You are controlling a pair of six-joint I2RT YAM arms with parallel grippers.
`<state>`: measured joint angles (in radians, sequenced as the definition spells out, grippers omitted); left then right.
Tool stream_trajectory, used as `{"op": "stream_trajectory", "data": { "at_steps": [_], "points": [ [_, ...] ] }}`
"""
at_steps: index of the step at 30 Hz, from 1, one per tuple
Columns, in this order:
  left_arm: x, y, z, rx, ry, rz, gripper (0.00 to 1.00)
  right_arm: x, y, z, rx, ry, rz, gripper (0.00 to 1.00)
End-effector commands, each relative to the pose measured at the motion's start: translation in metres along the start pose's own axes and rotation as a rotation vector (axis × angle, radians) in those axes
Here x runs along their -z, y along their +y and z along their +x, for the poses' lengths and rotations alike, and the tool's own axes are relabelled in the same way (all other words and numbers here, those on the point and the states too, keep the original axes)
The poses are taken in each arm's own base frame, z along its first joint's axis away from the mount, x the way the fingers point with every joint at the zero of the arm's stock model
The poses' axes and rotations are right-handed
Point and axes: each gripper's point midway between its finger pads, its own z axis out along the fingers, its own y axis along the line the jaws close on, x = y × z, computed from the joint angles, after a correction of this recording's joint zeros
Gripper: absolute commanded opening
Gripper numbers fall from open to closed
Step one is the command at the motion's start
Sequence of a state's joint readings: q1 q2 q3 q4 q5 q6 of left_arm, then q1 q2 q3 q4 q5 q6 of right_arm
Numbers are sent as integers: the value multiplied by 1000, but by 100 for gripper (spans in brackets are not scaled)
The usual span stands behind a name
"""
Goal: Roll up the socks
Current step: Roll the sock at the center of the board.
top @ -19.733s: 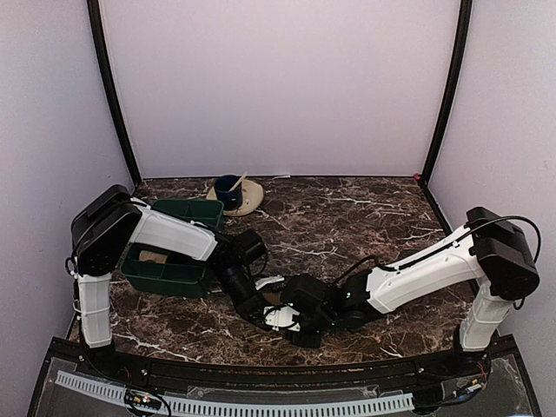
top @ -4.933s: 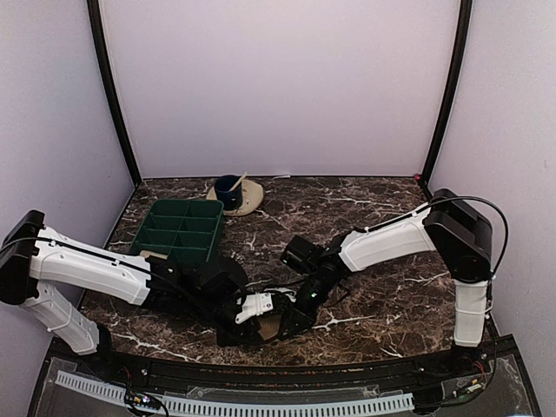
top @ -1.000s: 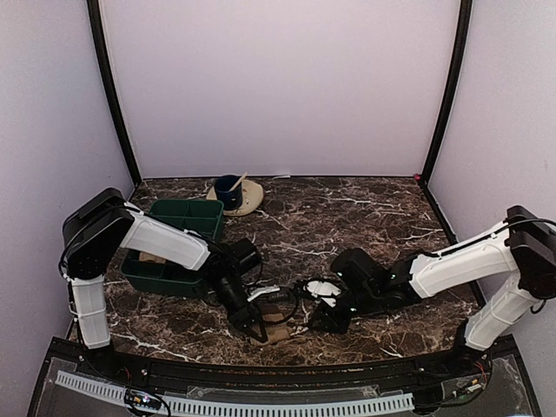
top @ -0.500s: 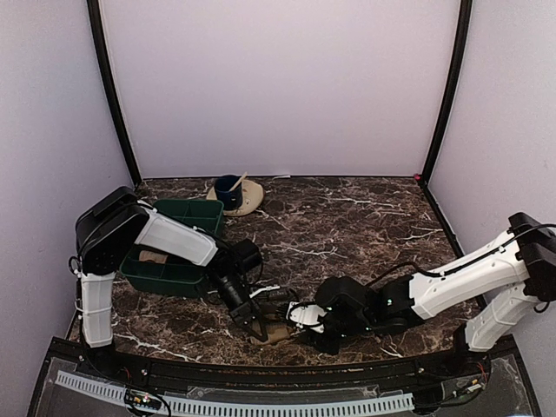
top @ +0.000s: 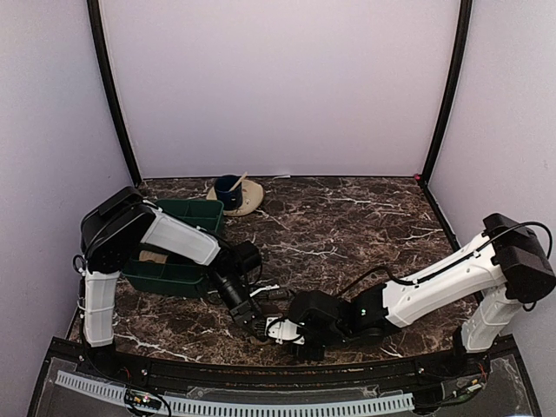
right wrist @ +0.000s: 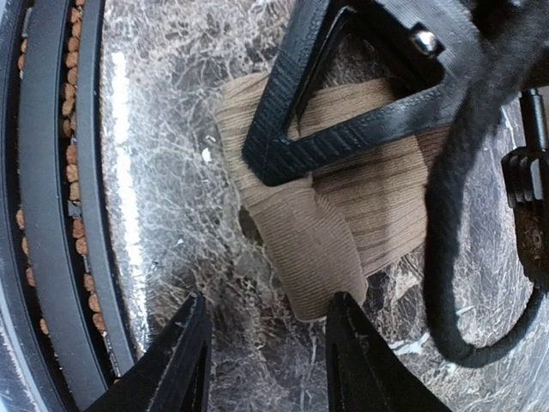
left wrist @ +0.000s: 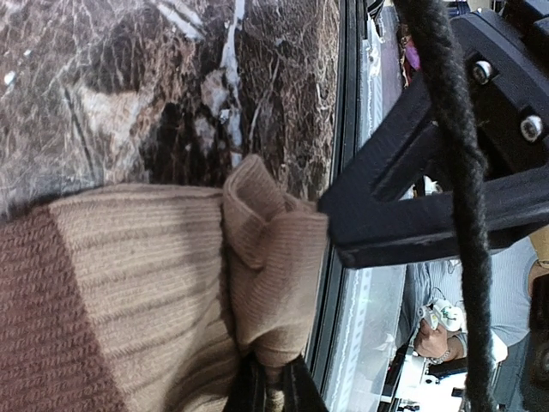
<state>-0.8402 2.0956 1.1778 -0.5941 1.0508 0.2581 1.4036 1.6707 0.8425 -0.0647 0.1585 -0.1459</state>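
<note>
One tan ribbed sock [left wrist: 137,283] with a dark red patch lies flat near the table's front edge. Its end is folded over into a short flap [left wrist: 274,266]. My left gripper [left wrist: 270,384] is shut on that folded end. In the top view the left gripper [top: 252,319] and the right gripper [top: 283,331] meet over the sock and hide most of it. My right gripper [right wrist: 266,302] is open and empty, with its right finger at the folded sock end [right wrist: 322,249] just above the marble. The second sock [top: 150,256] shows as a tan patch in the green tray.
A green divided tray [top: 165,278] stands at the left behind the left arm. A beige saucer with a blue cup [top: 234,194] sits at the back. The table's black front rail [right wrist: 51,215] runs close beside the sock.
My right gripper has moved left along the front of the table up to the sock and the left gripper. The left gripper has stayed at the sock.
</note>
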Motion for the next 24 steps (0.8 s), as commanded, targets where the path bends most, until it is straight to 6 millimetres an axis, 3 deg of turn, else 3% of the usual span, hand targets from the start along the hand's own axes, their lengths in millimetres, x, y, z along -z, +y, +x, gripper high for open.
{"op": "stream_trajectory", "data": {
  "at_steps": [1, 24],
  "points": [
    [-3, 11, 10, 28, 39, -31, 0, -6, -1, -9, 63, 5, 22, 43],
    [-6, 14, 12, 44, 48, -13, 0, -18, -9, -17, 157, 12, 67, 46]
  ]
}}
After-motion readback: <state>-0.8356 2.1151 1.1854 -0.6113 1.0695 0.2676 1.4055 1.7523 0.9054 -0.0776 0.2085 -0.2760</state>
